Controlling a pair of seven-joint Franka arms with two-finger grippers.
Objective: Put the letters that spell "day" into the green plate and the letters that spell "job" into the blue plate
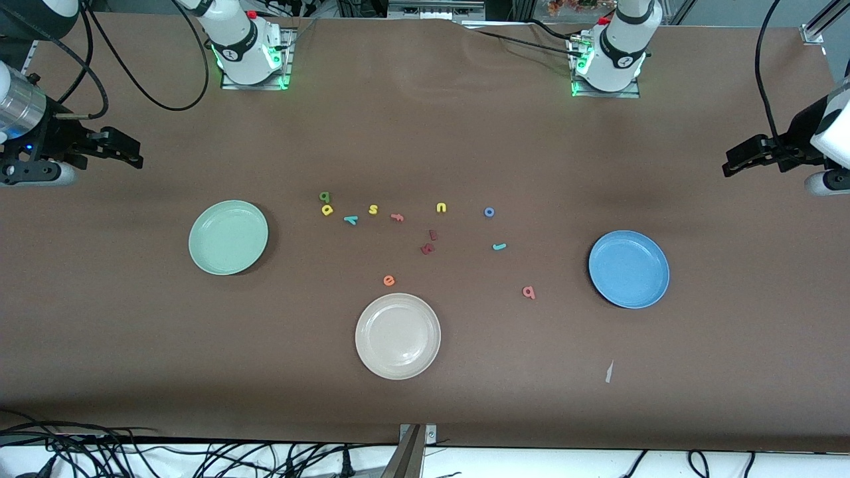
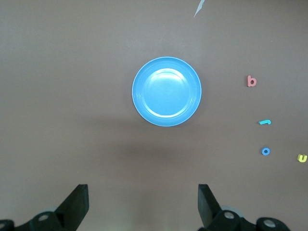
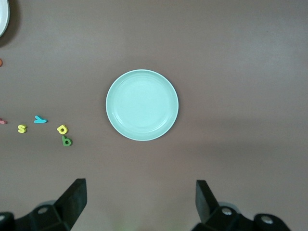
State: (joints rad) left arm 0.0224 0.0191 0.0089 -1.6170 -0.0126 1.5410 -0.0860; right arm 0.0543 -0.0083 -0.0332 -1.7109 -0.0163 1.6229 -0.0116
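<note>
The green plate (image 1: 228, 237) (image 3: 142, 105) lies toward the right arm's end, the blue plate (image 1: 628, 269) (image 2: 166, 91) toward the left arm's end; both hold nothing. Between them lie the dark green "d" (image 1: 325, 196), yellow "a" (image 1: 327, 210) and teal "y" (image 1: 350, 220) in a cluster. The blue "o" (image 1: 489, 212), teal "j" (image 1: 499, 247) and pinkish "b" (image 1: 528, 292) are spread nearer the blue plate. My right gripper (image 1: 133, 151) (image 3: 140, 199) hangs open high over the table at its arm's end. My left gripper (image 1: 730, 162) (image 2: 143, 202) hangs open likewise at its own end.
A beige plate (image 1: 397, 336) sits nearer the front camera, an orange "e" (image 1: 389, 281) just beside it. Yellow "s" (image 1: 373, 209), red "f" (image 1: 397, 217), yellow "u" (image 1: 441, 208) and dark red pieces (image 1: 427, 249) lie mid-table. A paper scrap (image 1: 609, 372) lies near the front edge.
</note>
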